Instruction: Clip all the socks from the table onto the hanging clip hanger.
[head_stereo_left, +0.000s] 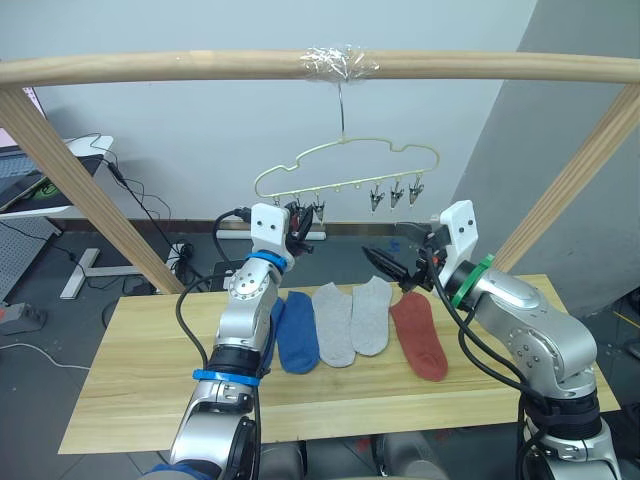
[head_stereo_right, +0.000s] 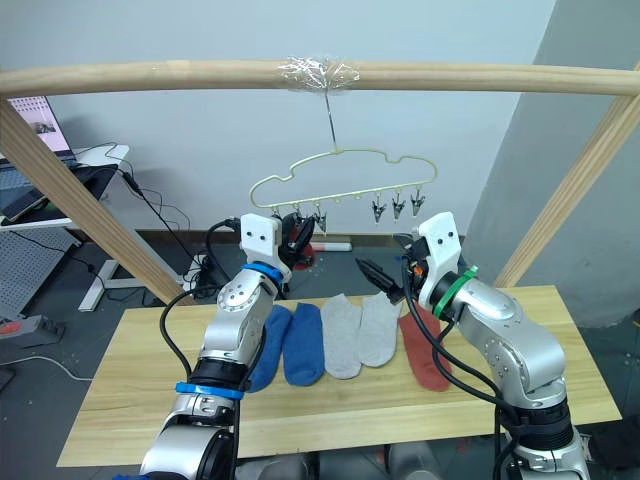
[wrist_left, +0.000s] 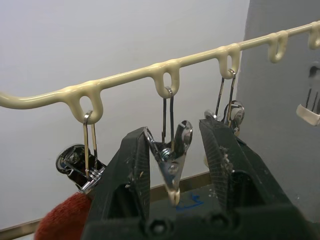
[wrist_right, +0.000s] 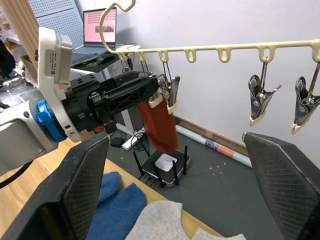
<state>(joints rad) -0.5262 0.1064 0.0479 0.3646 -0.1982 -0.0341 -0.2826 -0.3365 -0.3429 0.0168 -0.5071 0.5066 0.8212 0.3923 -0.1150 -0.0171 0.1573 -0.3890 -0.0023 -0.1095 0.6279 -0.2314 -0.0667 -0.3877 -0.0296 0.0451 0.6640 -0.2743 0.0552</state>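
Note:
The clip hanger (head_stereo_left: 345, 175) hangs from a wooden pole by its hook. One rust red sock (wrist_right: 159, 120) hangs from a clip near its left end. My left gripper (wrist_left: 172, 135) is raised to the hanger and is closing, its fingers either side of a metal clip (wrist_left: 172, 162) beside that sock. My right gripper (head_stereo_left: 395, 270) hovers wide open and empty above the socks on the table (head_stereo_left: 150, 380). Lying there side by side are two blue socks (head_stereo_left: 297, 335), partly behind my left arm, two light grey socks (head_stereo_left: 333, 325) and a rust red sock (head_stereo_left: 420, 338).
The thick round pole (head_stereo_left: 150, 66) runs across the top on slanted wooden posts (head_stereo_left: 90, 195) at both sides. Three free clips (head_stereo_left: 395, 195) hang at the hanger's right end. Behind the table are a desk with a laptop (wrist_right: 99, 22), floor cables and a router (wrist_right: 165, 170).

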